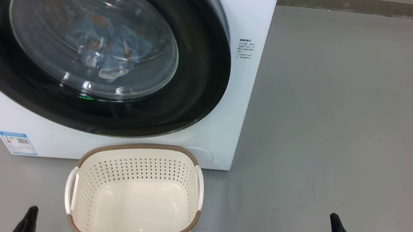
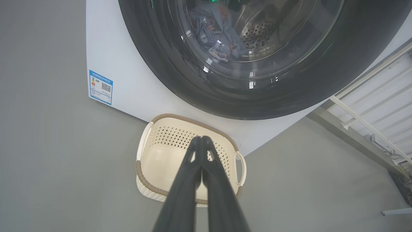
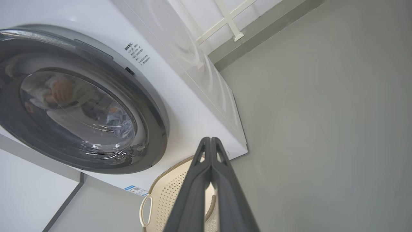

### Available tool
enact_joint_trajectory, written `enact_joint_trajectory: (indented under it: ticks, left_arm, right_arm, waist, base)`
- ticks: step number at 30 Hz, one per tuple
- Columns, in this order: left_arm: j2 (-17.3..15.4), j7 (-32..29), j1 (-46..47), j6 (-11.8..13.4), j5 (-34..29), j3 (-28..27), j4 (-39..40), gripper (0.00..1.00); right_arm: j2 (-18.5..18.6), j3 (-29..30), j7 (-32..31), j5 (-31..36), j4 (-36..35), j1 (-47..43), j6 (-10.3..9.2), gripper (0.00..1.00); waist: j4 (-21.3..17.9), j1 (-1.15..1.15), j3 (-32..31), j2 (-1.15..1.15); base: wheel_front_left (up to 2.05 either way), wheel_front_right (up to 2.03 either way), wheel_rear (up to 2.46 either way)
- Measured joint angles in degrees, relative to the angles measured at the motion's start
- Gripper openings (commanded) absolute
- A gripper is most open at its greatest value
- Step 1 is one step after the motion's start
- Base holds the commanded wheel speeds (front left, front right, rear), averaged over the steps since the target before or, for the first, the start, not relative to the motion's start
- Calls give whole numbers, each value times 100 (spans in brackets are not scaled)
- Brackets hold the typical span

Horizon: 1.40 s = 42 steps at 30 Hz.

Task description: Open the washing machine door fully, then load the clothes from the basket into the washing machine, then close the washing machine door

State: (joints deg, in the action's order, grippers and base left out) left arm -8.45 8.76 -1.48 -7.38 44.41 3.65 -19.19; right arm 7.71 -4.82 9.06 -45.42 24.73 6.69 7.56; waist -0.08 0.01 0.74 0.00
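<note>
Facing the robot, the washing machine door (image 1: 197, 72) sits shut flat against the washing machine (image 1: 250, 13). One bundle of clothes (image 1: 108, 47) lies behind its glass in the drum; how many pieces cannot be told. One basket (image 1: 141, 148) stands mouth up on the floor (image 1: 359, 117) just before the machine, its two handles left and right. The left gripper (image 2: 201, 139) and right gripper (image 3: 210, 139) have fingers pressed together, holding nothing.

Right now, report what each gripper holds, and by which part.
Nothing is held. The left gripper and the right gripper are both shut, jaws pressed together with nothing between them.
</note>
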Motion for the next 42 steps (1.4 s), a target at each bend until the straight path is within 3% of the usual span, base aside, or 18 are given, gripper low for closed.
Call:
enact_joint_trajectory:
  ticks: [42]
  left_arm:
    - [276, -684, 199, 0, 2162, -374, 166, 0]
  right_arm:
    - [-214, 567, -702, -2093, -403, -6, -1, 0]
  waist:
    - [4, -1, -26, 0]
  base:
    - [0, 0, 0]
